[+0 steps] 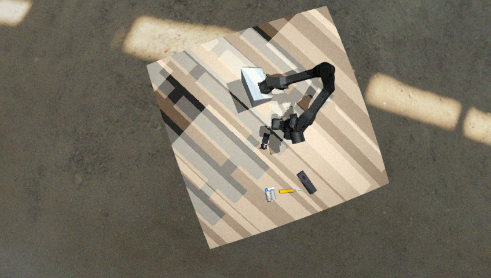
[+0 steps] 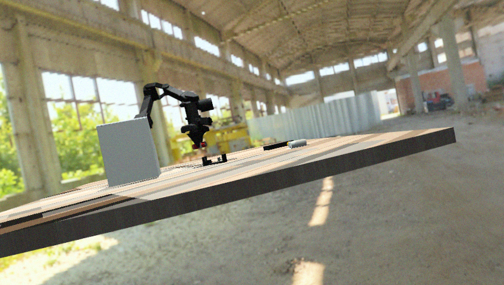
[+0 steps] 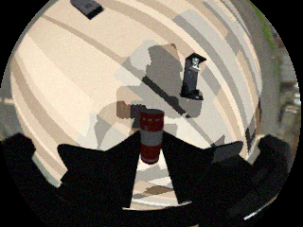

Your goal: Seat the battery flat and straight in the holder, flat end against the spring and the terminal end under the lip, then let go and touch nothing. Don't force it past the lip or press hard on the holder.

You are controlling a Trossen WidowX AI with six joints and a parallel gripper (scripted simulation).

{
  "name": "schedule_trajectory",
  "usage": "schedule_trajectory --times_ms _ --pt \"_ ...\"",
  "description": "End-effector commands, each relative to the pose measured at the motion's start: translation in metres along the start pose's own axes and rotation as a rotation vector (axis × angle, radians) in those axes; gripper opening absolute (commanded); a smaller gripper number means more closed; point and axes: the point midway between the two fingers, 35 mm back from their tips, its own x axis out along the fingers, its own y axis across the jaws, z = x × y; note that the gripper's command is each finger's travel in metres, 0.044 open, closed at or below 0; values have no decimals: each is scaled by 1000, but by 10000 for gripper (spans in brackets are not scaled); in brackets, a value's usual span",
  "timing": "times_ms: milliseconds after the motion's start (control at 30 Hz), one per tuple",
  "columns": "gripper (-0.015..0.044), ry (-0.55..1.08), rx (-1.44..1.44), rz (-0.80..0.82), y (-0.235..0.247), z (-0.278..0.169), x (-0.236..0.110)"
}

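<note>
My gripper [image 3: 151, 132] [image 2: 198, 145] [image 1: 276, 124] is shut on a red battery [image 3: 151, 134] [image 2: 200, 145] with a pale band, holding it crosswise well above the table. The black battery holder [image 1: 264, 141] [image 2: 214, 162] [image 3: 193, 78] lies on the striped table, a short way ahead and to the right of the battery in the wrist view. The holder is empty. In the overhead view the gripper hangs just right of the holder, and the battery is hidden under the wrist.
A grey box [image 1: 253, 85] [image 2: 128, 151] stands beside the arm's base. Near the table's far edge lie a black remote [image 1: 306, 182] [image 3: 87, 6], a yellow screwdriver [image 1: 288, 190] and a small battery pack [image 1: 270, 194].
</note>
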Motion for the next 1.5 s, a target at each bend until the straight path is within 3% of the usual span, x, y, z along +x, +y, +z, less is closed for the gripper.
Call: schedule_trajectory --times_ms 0,667,1467 --pt "87 4 12 -9 -12 20 0" --pt "87 45 103 -15 -101 95 7" --pt "87 312 86 -2 -97 86 48"
